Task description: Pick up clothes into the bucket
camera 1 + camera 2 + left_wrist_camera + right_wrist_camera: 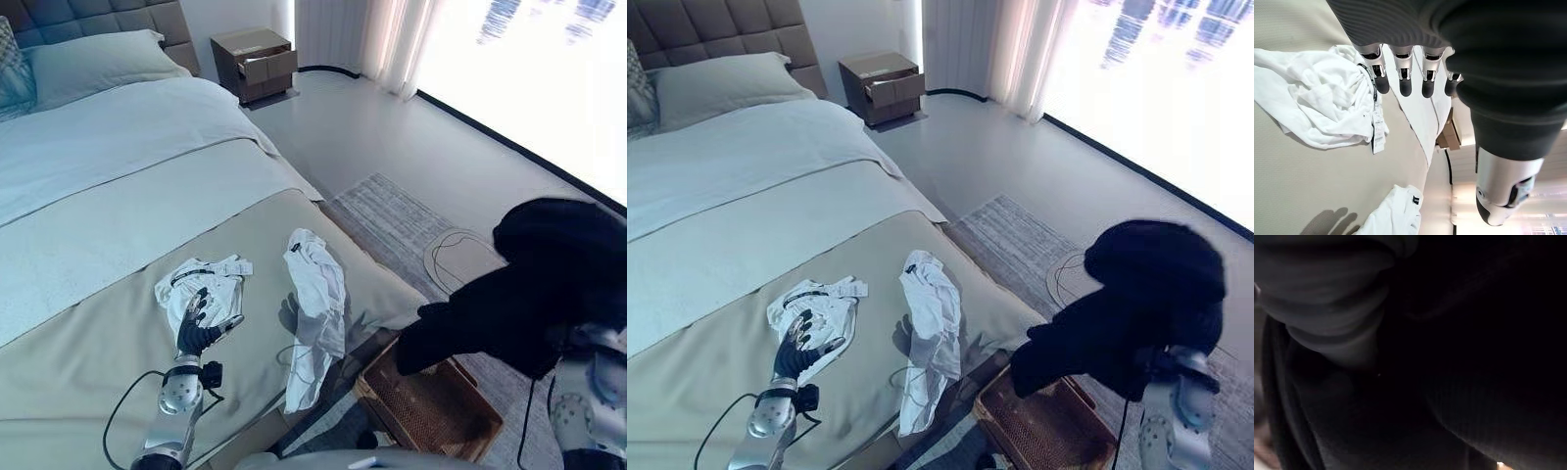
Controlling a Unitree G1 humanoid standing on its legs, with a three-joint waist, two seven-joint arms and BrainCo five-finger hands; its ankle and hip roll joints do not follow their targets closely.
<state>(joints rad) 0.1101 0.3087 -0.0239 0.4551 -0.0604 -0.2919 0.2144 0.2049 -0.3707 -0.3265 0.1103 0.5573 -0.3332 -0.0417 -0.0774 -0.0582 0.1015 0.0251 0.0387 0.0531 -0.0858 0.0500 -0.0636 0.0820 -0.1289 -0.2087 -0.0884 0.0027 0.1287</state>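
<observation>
A black garment (529, 294) hangs bunched over the right arm at the right side of the scene, its lower end drooping toward a brown woven basket (431, 406) that stands on the floor just off the near right corner of the bed (88, 333). The right hand is buried in this dark cloth, its fingers closed round it.

Two white garments lie on the beige bedcover. A crumpled white shirt (201, 284) with a paper tag sits toward the near left, and a long white garment (315, 313) lies to its right, trailing over the bed's near edge and hanging down beside the basket.

The left hand (201, 328) hovers at the near edge of the crumpled shirt, fingers (1403, 81) straight and slightly apart, the thumb out to the side, holding nothing.

Farther back, pale sheets and a pillow (93, 64) cover the bed below a padded headboard. A brown nightstand (255, 64) stands at the far wall, and a grey rug (392, 220) lies on the floor to the right of the bed, near a bright curtained window.
</observation>
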